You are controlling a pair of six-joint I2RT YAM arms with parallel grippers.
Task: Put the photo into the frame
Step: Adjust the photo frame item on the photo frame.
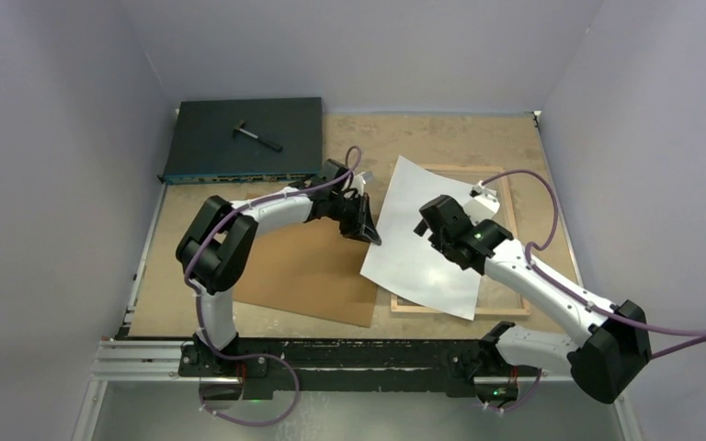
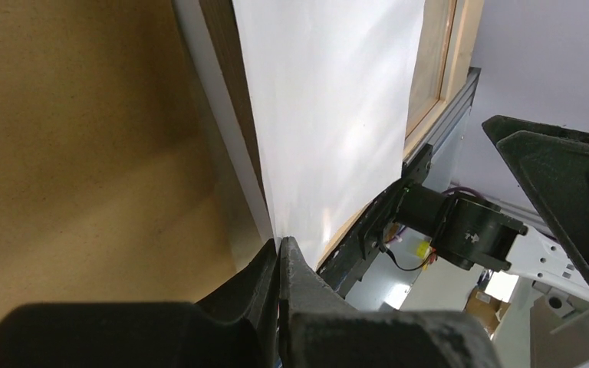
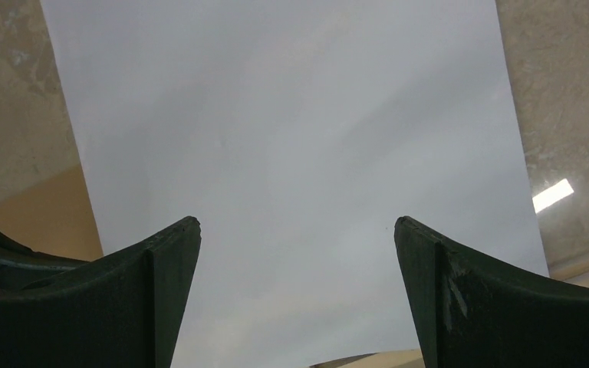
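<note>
Overhead, the photo [image 1: 414,266] is seen with its plain white back turned up, laid askew across the frame [image 1: 512,241]. The frame's light wood back is shown along the sheet's right and near sides. The photo's left edge is pinched by the left gripper [image 1: 370,234]. In the left wrist view the jaws of that gripper [image 2: 279,257] are pressed together on the paper. From that grip the smooth, faintly shiny photo [image 2: 330,115] is stretched away, with the frame [image 2: 446,61] just beyond it. The right gripper [image 1: 426,227] is held over the sheet. From its own wrist camera the right gripper [image 3: 297,299] is shown spread wide with nothing between the fingers, only the unmarked white photo [image 3: 291,130] beneath. Those fingers do not touch the paper. The printed side is hidden. A brown backing board [image 1: 303,271] is laid below the left gripper's forearm.
</note>
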